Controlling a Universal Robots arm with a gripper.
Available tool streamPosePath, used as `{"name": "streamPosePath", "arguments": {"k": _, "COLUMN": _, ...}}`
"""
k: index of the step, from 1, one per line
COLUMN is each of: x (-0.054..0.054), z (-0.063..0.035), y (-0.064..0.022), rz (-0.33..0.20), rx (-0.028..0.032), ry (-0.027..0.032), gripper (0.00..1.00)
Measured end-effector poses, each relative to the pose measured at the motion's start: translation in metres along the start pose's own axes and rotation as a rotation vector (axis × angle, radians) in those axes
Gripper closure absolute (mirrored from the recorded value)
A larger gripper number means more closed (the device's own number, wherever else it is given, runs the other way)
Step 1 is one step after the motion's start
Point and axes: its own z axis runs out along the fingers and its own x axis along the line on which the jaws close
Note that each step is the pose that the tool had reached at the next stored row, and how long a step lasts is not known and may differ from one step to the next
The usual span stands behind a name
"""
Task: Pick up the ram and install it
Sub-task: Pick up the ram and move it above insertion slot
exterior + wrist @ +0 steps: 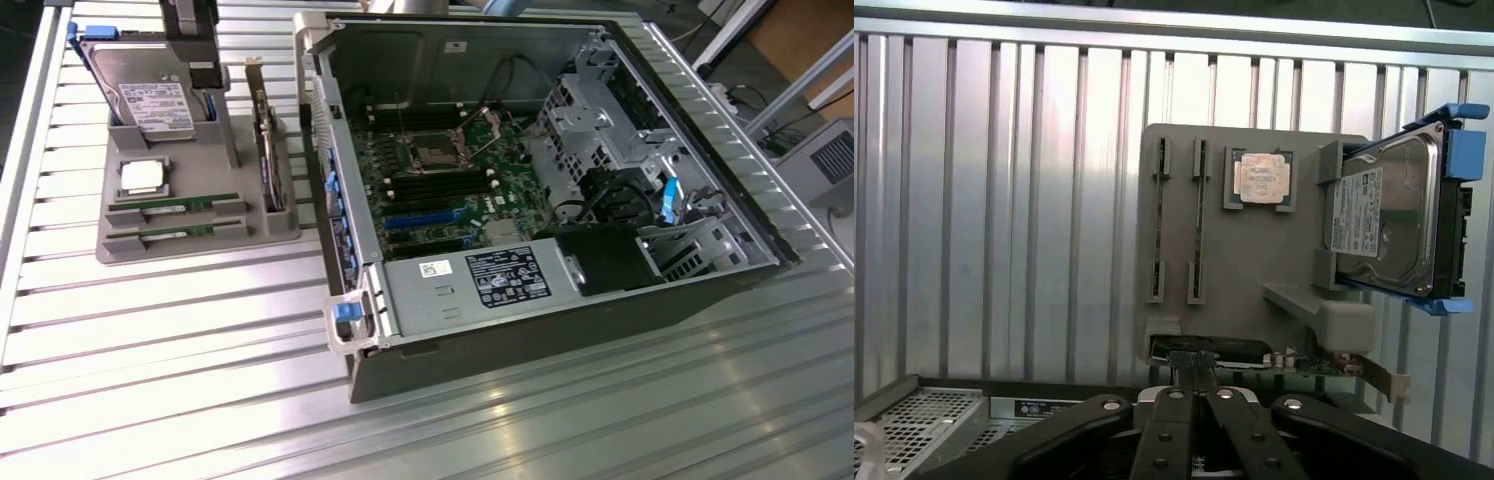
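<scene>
A: Start at the exterior view's left. What sits on the grey holder [200, 252]?

B: A hard drive [158, 98] at the far end, then the silver processor [144, 176], then two thin green boards, each standing on its long edge in its own cradle. The inner ram stick [174, 207] lies just beside the processor. The outer ram stick [174, 238] runs parallel to it, near the holder's edge. An upright card [274, 165] stands on the side toward the computer.

A: Is either stick lifted?

B: No. Both rest seated and nothing touches them.

A: And further right?

B: The open case [534, 345] lies on the ribbed table [160, 360] with its motherboard [454, 215] exposed. I cannot tell whether its long dark slots are free.

A: The gripper?

B: In the wrist view the gripper [1192, 370] has its fingers pressed together with nothing between them. It hangs over the case side of the holder, nearest the card and well apart from both sticks.

A: So what makes this reach go well?

B: As I judge it, the path has to clear the card. The fingers need to spread before they come down. They should straddle one stick across its thin faces, near mid-length and between the cradle ends. Staying square to the stick keeps the neighbour from being nudged. Since the cradles hold both ends, any lift wants to be straight up, not tilted.
</scene>
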Motion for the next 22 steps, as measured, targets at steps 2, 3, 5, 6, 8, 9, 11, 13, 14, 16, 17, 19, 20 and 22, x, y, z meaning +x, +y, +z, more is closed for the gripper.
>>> {"name": "streamPosePath", "arguments": {"k": 2, "x": 0.0000, "z": 0.0001, "y": -0.0001, "rz": 0.002, "rx": 0.0001, "ry": 0.0000, "gripper": 0.90}}
{"name": "streamPosePath", "arguments": {"k": 3, "x": 0.0000, "z": 0.0004, "y": -0.0001, "rz": 0.015, "rx": 0.0002, "ry": -0.0003, "gripper": 0.90}}
{"name": "streamPosePath", "arguments": {"k": 5, "x": 0.0000, "z": 0.0018, "y": -0.0001, "rz": 0.069, "rx": 0.0013, "ry": -0.0023, "gripper": 0.90}}
{"name": "streamPosePath", "arguments": {"k": 6, "x": 0.0000, "z": 0.0021, "y": -0.0001, "rz": 0.086, "rx": 0.0016, "ry": -0.0028, "gripper": 0.90}}
{"name": "streamPosePath", "arguments": {"k": 8, "x": 0.0000, "z": 0.0024, "y": 0.0016, "rz": 0.101, "rx": 0.0020, "ry": -0.0035, "gripper": 0.90}}
{"name": "streamPosePath", "arguments": {"k": 9, "x": -0.0001, "z": 0.0024, "y": 0.0023, "rz": 0.105, "rx": 0.0019, "ry": -0.0035, "gripper": 0.90}}
{"name": "streamPosePath", "arguments": {"k": 11, "x": -0.0002, "z": 0.0026, "y": 0.0057, "rz": 0.127, "rx": 0.0023, "ry": -0.0043, "gripper": 0.90}}
{"name": "streamPosePath", "arguments": {"k": 13, "x": -0.0003, "z": 0.0027, "y": 0.0077, "rz": 0.131, "rx": 0.0024, "ry": -0.0045, "gripper": 0.90}}
{"name": "streamPosePath", "arguments": {"k": 14, "x": -0.0003, "z": 0.0027, "y": 0.0077, "rz": 0.131, "rx": 0.0025, "ry": -0.0045, "gripper": 0.90}}
{"name": "streamPosePath", "arguments": {"k": 16, "x": -0.0003, "z": 0.0026, "y": 0.0077, "rz": 0.131, "rx": 0.0024, "ry": -0.0045, "gripper": 0.90}}
{"name": "streamPosePath", "arguments": {"k": 17, "x": -0.0004, "z": 0.0026, "y": 0.0077, "rz": 0.131, "rx": 0.0024, "ry": -0.0045, "gripper": 0.90}}
{"name": "streamPosePath", "arguments": {"k": 19, "x": -0.0003, "z": 0.0027, "y": 0.0077, "rz": 0.131, "rx": 0.0024, "ry": -0.0045, "gripper": 0.90}}
{"name": "streamPosePath", "arguments": {"k": 20, "x": -0.0003, "z": 0.0026, "y": 0.0077, "rz": 0.131, "rx": 0.0024, "ry": -0.0045, "gripper": 0.90}}
{"name": "streamPosePath", "arguments": {"k": 22, "x": -0.0004, "z": 0.0026, "y": 0.0077, "rz": 0.131, "rx": 0.0024, "ry": -0.0045, "gripper": 0.89}}
